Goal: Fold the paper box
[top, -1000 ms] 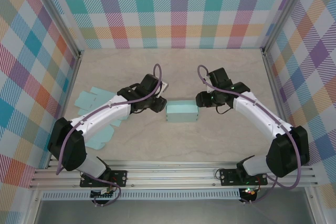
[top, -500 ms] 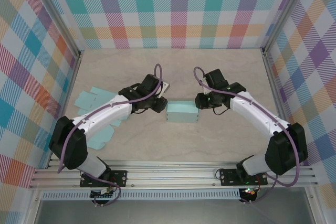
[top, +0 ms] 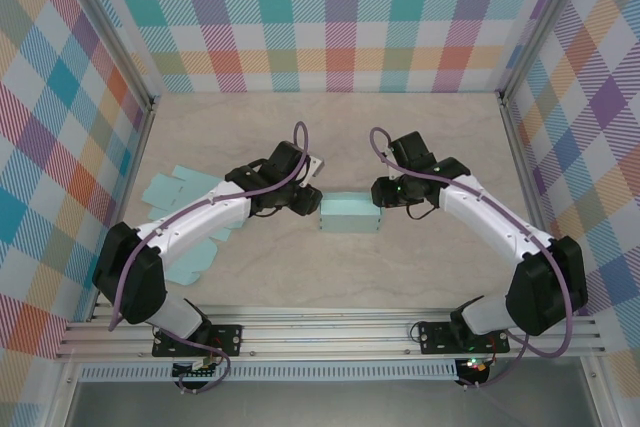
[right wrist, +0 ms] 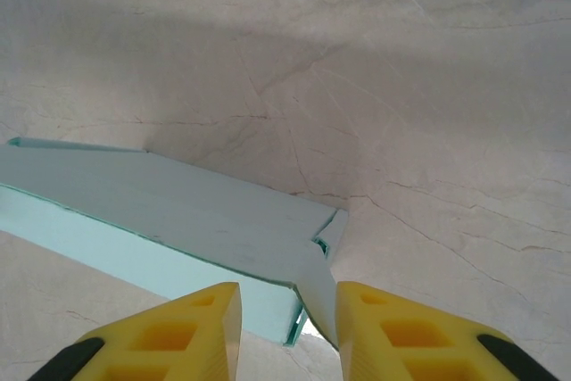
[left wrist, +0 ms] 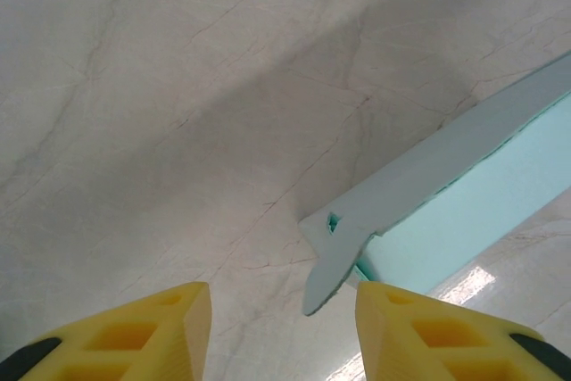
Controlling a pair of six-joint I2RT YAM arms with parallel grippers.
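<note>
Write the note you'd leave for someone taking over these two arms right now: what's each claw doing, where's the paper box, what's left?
Left gripper: open, holding nothing, at the box's left end; the left flap pokes into its gap.
Right gripper: open, at the other end; the right flap sits unclamped between its jaws.
Paper box: midway between the grippers. Flat blanks lie far left.
Done: body looks folded up.
Left: probably tucking both end flaps.

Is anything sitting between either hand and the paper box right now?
Nothing visible does. The paper box lies on the table directly between the left hand and the right hand, with an end flap at each hand.
</note>
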